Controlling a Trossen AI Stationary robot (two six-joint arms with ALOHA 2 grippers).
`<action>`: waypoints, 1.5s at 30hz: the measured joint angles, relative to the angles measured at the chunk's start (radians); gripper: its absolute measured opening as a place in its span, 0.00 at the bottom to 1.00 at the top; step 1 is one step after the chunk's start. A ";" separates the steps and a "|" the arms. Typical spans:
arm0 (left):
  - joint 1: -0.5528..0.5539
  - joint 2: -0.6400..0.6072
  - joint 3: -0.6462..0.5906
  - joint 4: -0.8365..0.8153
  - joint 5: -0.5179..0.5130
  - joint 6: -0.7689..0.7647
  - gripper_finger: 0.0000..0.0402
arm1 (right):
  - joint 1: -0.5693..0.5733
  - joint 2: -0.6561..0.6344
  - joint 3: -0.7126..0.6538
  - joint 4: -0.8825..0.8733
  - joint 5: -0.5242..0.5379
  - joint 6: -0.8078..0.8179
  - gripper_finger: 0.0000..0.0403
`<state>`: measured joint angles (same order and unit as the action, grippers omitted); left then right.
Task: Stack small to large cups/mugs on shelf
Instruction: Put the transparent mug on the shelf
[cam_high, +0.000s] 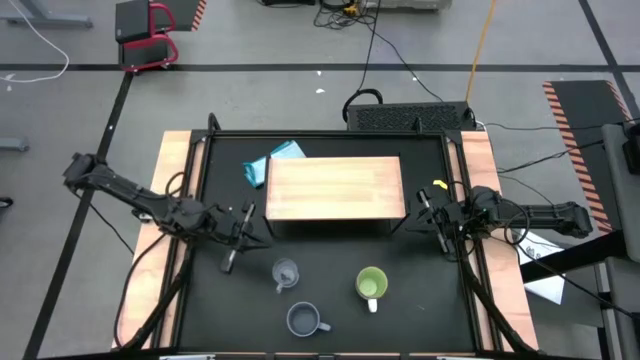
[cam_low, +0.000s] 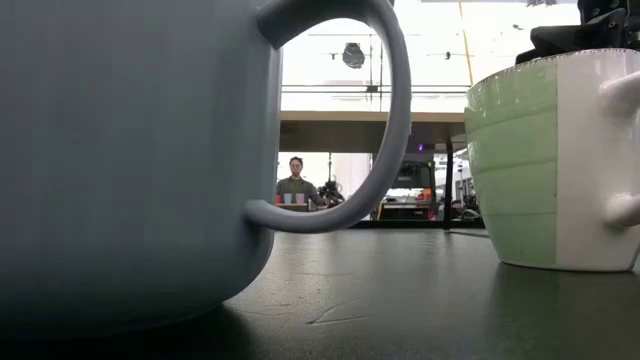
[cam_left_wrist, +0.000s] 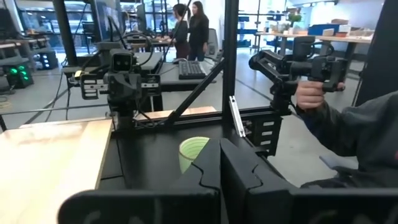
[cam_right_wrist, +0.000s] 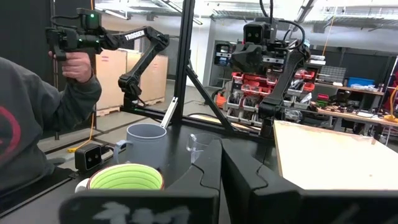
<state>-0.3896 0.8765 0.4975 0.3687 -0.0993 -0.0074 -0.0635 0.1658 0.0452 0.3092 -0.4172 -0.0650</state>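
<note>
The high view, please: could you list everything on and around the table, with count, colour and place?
shelf: one, light wood, rear centre of the table.
cloth: one, blue, at the shelf's rear left corner.
glass cup: one, clear, in front of the shelf.
grey-blue mug: one, near the front edge.
green mug: one, white handle, front right.
table: one, black top with wooden side strips.
left gripper: one, dark, shut, front left of the shelf.
right gripper: one, dark, shut, at the shelf's right end.
</note>
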 joint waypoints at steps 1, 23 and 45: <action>-0.008 0.003 0.002 0.000 -0.014 0.007 0.00 | 0.000 0.000 0.000 0.000 0.000 0.000 0.00; -0.077 0.167 0.004 0.166 -0.068 0.009 0.00 | 0.000 0.000 0.000 0.000 0.000 -0.002 0.00; -0.097 0.397 0.350 -0.237 -0.112 -0.003 0.00 | 0.000 0.003 0.000 -0.021 0.000 -0.003 0.00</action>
<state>-0.4870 1.2730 0.8479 0.1321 -0.2112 -0.0101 -0.0635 0.1692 0.0448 0.2881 -0.4175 -0.0677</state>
